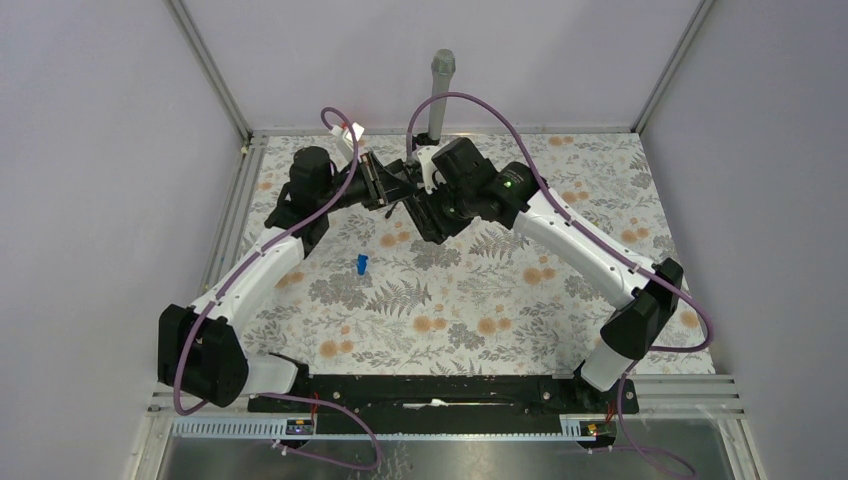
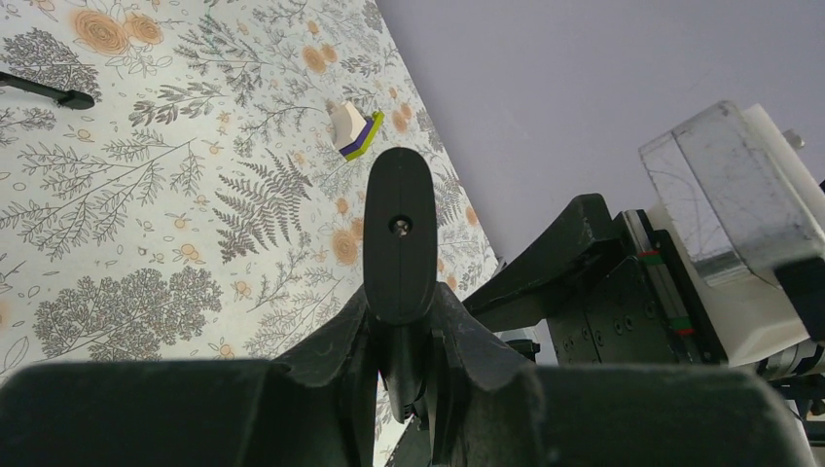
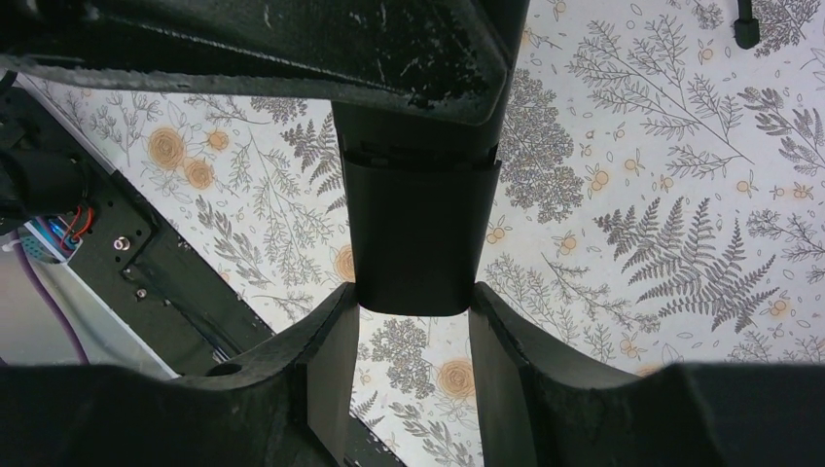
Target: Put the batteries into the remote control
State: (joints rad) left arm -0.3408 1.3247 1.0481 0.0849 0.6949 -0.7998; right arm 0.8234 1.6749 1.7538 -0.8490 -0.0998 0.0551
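Both arms meet above the far middle of the table and hold the black remote control (image 2: 399,233) between them. In the left wrist view it shows edge-on as a slim bar with a rounded end and a small hole. My left gripper (image 2: 401,306) is shut on it across its thin side. In the right wrist view the remote control (image 3: 418,233) shows broad, with a seam across it. My right gripper (image 3: 413,311) is shut on its flat end, both fingers touching its edges. From above, the left gripper (image 1: 378,185) and right gripper (image 1: 425,205) nearly touch. The batteries are out of view.
A small blue piece (image 1: 360,264) lies on the flowered cloth in front of the grippers. A white and yellow-green piece (image 2: 356,131) lies near the far edge. A grey post (image 1: 440,95) stands at the back wall. A thin black stick (image 2: 44,89) lies on the cloth.
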